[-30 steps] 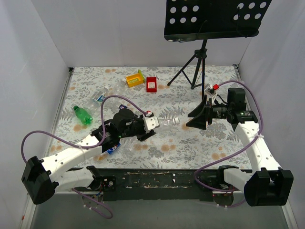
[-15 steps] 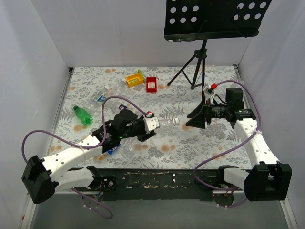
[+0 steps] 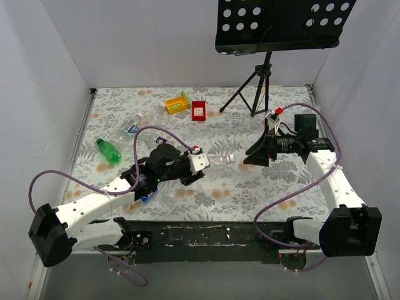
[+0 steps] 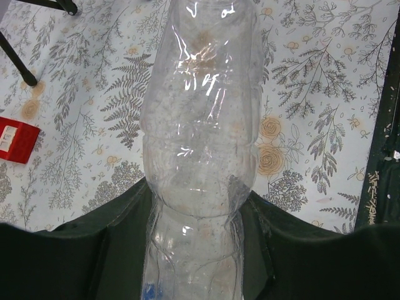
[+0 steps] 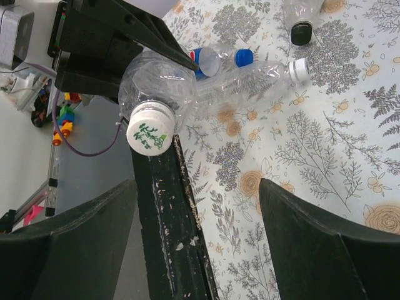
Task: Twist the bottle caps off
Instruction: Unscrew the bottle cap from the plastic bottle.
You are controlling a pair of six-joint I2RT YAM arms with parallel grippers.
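Note:
My left gripper [image 3: 199, 164] is shut on a clear plastic bottle [image 4: 200, 131] and holds it lying level above the table, neck pointing right. Its whitish cap [image 3: 231, 159] shows in the right wrist view [image 5: 150, 129] with green print, facing the camera. My right gripper [image 3: 257, 154] is open and empty, just right of that cap, apart from it; its dark fingers [image 5: 312, 244] stand wide in the right wrist view. On the table behind lie bottles with a blue cap [image 5: 244, 57], a white cap [image 5: 300, 70] and a dark cap [image 5: 302, 33].
A green bottle [image 3: 108, 150] and clear bottles [image 3: 125, 129] lie at the left. A yellow tray [image 3: 177, 103] and a red tray [image 3: 199, 110] sit at the back. A tripod music stand [image 3: 253, 94] stands back right. The table's black front edge [image 5: 169, 250] is below the cap.
My right arm's wrist has shifted slightly toward the far side while its open gripper stays by the cap. The left arm and the bottle have not moved.

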